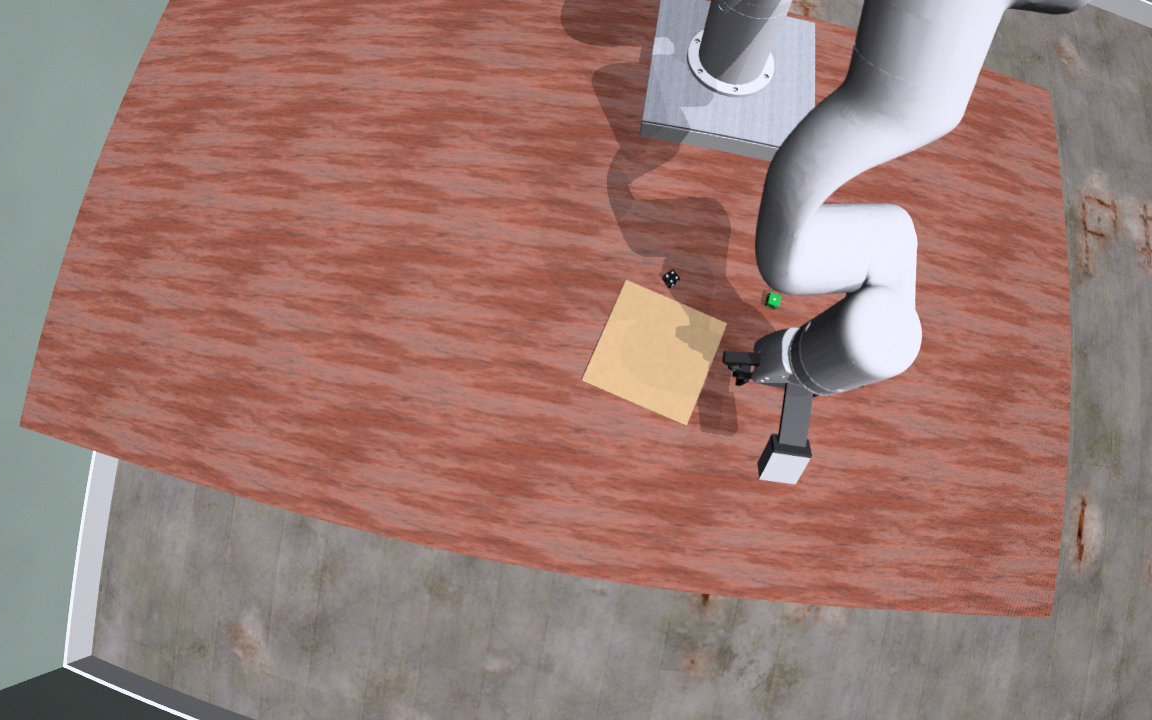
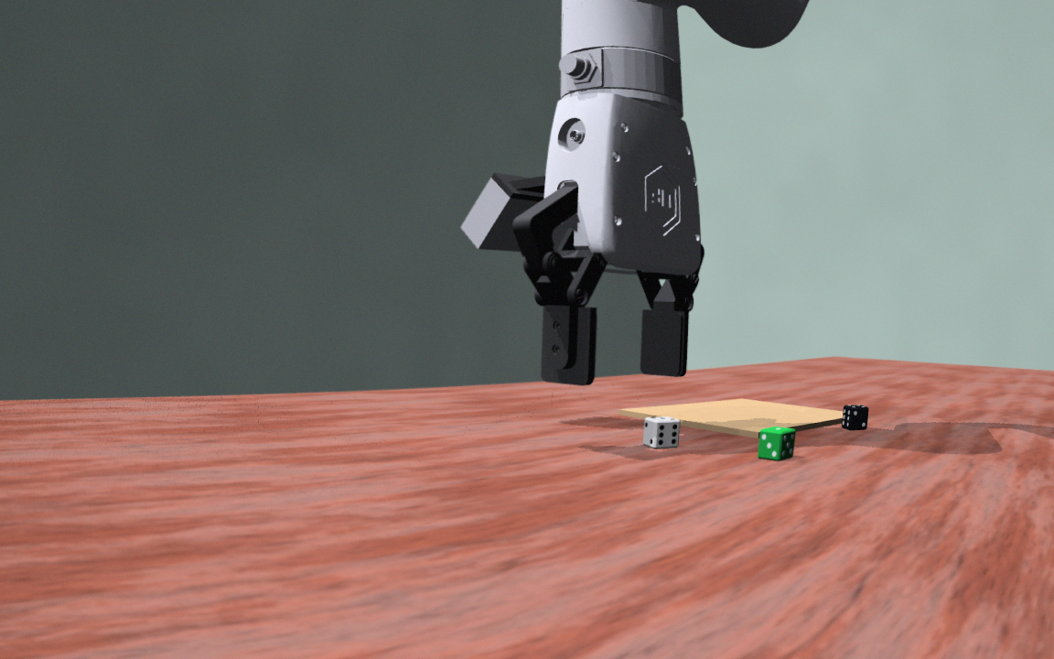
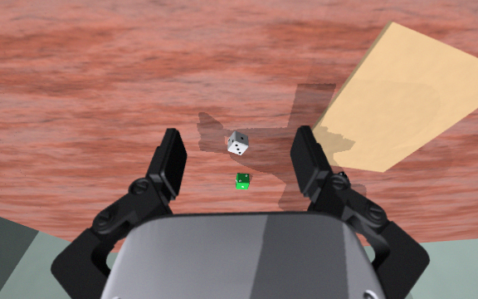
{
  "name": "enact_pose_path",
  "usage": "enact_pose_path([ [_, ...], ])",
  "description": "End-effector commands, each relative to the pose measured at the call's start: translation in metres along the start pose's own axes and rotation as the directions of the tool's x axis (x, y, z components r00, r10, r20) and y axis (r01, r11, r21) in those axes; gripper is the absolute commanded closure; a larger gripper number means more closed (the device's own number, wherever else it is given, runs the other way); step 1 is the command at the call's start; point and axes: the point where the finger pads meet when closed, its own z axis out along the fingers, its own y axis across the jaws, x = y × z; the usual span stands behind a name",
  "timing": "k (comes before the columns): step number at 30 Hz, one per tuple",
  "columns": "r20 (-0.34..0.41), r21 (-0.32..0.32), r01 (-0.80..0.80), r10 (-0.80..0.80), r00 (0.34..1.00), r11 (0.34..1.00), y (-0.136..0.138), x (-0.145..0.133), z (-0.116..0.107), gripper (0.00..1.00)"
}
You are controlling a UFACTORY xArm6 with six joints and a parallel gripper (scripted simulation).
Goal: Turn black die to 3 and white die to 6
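The white die [image 2: 661, 431] lies on the table, off the mat, near the mat's right edge. In the wrist view the white die [image 3: 237, 143] shows a one-pip face and a three-pip face. The tan mat [image 1: 654, 349] lies flat and also shows in the side view [image 2: 731, 414] and the wrist view [image 3: 405, 100]. The black die [image 1: 670, 278] [image 2: 855, 416] sits on the table just off the mat's far corner. The green die [image 1: 772, 300] [image 2: 776, 443] [image 3: 242, 181] lies on the table, apart from the mat. My gripper [image 2: 612, 372] is open and empty, well above the table over the white die [image 3: 237, 137].
The arm's grey base plate [image 1: 732, 80] stands at the table's far side. The arm's wrist [image 1: 840, 259] hangs over the area right of the mat and hides the white die in the overhead view.
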Motion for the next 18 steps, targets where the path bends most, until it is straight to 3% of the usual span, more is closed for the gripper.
enact_pose_path([
  [1, -0.004, 0.001, 0.000, 0.000, 1.000, 1.000, 0.000, 0.002, -0.005, 0.00],
  [6, -0.004, 0.001, 0.000, 0.000, 1.000, 1.000, 0.000, 0.002, -0.019, 0.00],
  [18, -0.004, 0.001, 0.000, 0.000, 1.000, 1.000, 0.000, 0.001, -0.108, 0.00],
])
